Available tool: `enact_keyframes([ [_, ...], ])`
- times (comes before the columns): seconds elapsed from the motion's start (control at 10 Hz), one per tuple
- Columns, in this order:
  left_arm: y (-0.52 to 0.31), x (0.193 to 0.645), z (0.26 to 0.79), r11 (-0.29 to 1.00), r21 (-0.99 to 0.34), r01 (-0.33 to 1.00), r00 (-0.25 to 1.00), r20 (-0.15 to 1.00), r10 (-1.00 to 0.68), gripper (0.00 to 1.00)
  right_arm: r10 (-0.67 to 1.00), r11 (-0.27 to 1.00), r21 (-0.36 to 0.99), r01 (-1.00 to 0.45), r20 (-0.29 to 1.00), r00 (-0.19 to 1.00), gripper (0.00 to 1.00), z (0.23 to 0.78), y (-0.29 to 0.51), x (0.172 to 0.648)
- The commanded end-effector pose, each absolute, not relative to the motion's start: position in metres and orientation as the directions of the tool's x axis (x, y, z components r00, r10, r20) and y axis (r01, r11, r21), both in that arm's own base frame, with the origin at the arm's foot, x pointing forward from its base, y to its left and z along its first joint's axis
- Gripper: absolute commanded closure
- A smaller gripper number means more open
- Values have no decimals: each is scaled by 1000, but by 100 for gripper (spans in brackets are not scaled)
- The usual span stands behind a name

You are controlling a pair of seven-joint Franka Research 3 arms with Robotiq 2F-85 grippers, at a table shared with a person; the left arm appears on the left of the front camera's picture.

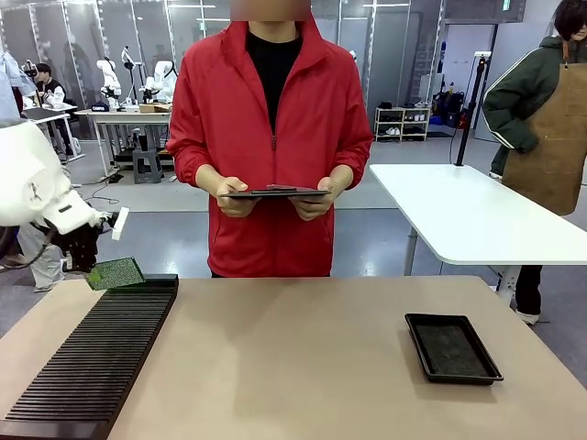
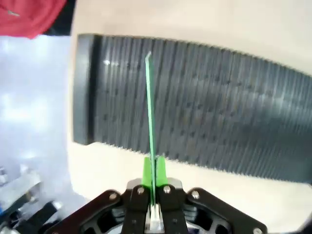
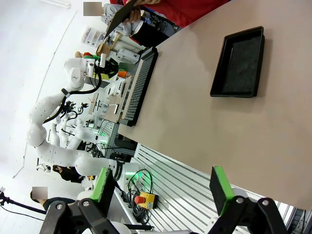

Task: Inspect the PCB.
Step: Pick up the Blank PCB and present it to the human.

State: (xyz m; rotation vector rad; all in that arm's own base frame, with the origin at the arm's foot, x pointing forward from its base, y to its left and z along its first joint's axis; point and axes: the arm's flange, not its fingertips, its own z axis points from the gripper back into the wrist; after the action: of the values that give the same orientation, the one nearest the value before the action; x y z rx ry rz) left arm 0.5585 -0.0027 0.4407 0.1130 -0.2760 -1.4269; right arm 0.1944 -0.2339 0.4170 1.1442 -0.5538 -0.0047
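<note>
One thin green rectangular PCB [image 1: 116, 272] is clamped in the left gripper [image 2: 155, 170], over the far end of the one long black slotted rack [image 1: 101, 357]. One shallow black rectangular tray [image 1: 410, 335] lies well apart on the beige table [image 1: 293, 367]. The jaws of the right gripper [image 3: 162, 187] stand released.

Open tabletop [image 1: 293, 367] between rack [image 1: 92, 357] and tray [image 1: 452, 347]

Tan table [image 1: 303, 357] with black slotted rack [image 1: 92, 362] left, black tray [image 1: 452, 348] right
</note>
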Motion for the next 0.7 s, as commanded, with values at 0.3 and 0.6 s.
enact_keyframes([
  [0.3,33,548,412,432,-311,846,532,494,-687,100,-282,422,859,-291,429,858,0,418,-235,194],
  [0.6,19,550,387,420,-365,831,556,578,-598,100,-282,422,859,-291,429,858,0,418,-235,194],
])
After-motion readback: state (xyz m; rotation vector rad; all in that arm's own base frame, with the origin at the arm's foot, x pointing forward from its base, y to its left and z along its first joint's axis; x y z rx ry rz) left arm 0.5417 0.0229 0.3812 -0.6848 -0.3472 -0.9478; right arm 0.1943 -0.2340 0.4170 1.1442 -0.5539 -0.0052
